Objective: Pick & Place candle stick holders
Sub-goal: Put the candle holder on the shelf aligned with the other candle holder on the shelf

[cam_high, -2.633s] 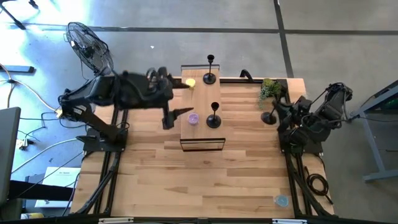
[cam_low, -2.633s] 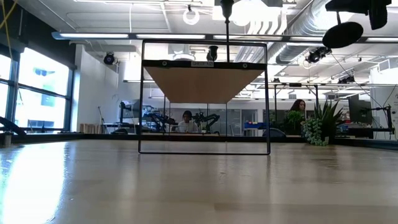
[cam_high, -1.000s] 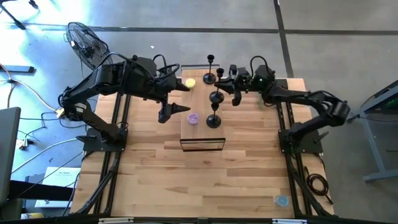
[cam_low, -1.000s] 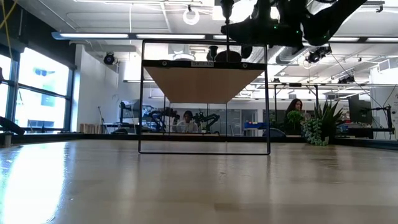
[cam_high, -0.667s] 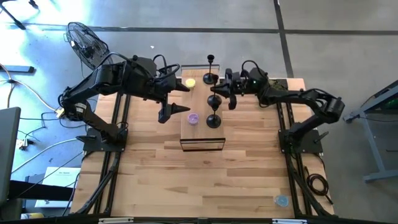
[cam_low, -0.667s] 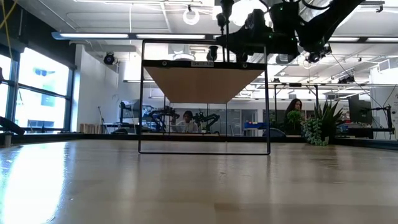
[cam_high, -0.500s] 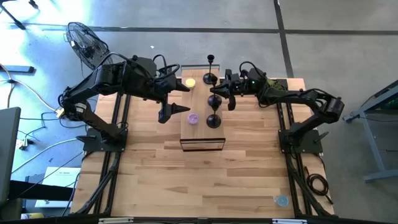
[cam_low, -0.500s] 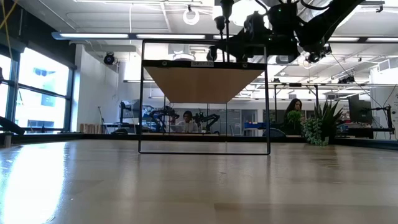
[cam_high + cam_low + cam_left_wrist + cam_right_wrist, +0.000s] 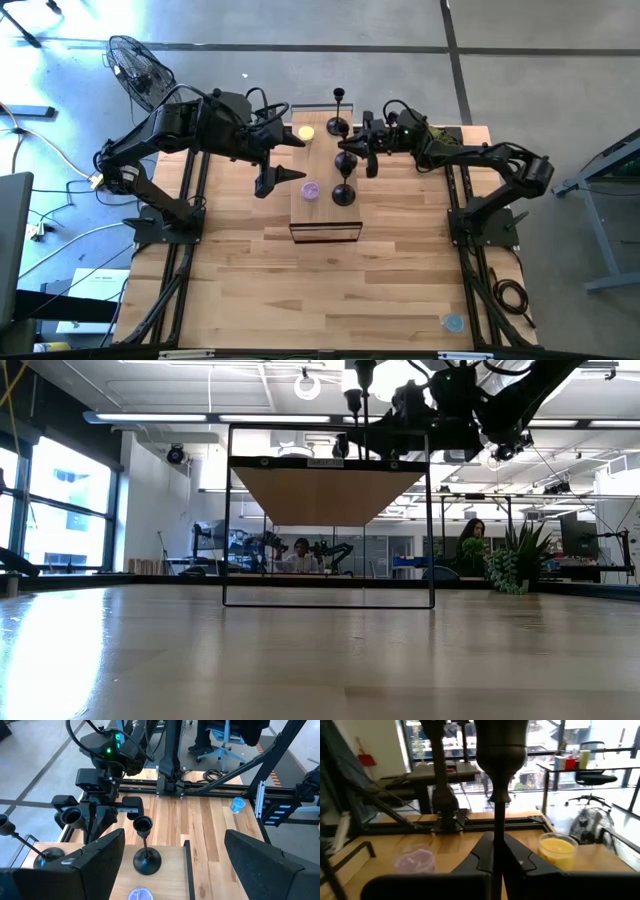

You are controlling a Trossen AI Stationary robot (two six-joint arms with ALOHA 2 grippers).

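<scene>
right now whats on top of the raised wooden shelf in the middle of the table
On the raised shelf: two candle stick holders, a yellow candle and a purple candle. The right gripper holds a third holder above it; its base is visible.

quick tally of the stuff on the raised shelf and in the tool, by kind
black candle holders: 3 (far one, near one, one held in the right tool)
candles: 2 (yellow, purple)
total: 5
</scene>
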